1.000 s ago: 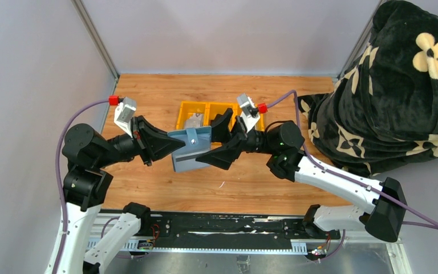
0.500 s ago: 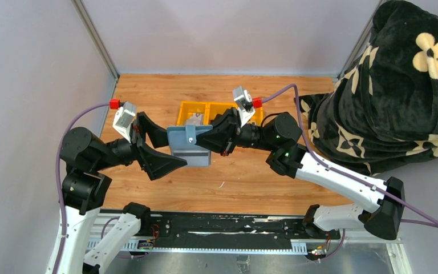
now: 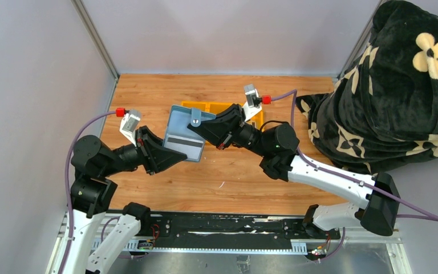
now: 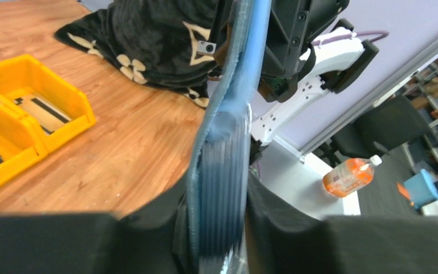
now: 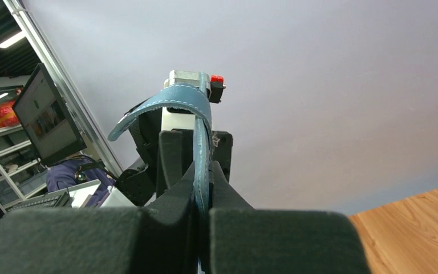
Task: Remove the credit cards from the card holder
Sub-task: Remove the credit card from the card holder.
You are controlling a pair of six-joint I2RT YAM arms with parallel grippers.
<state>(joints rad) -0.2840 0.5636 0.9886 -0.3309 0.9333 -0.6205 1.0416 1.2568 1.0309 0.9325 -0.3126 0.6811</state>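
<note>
Being held: the card holder [image 3: 185, 134].
One edge is pinched between the jaws of the right gripper [image 3: 203, 127], the opposite edge between those of the left gripper [image 3: 168, 154].

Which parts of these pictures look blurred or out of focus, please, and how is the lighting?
Top external view: evenly lit and sharp throughout. Left wrist view: the left claw is a dark blur, the card holder smeared lower down, the yellow tray sharp. Right wrist view: the right claw is soft, the holder's edge clearer.
</note>
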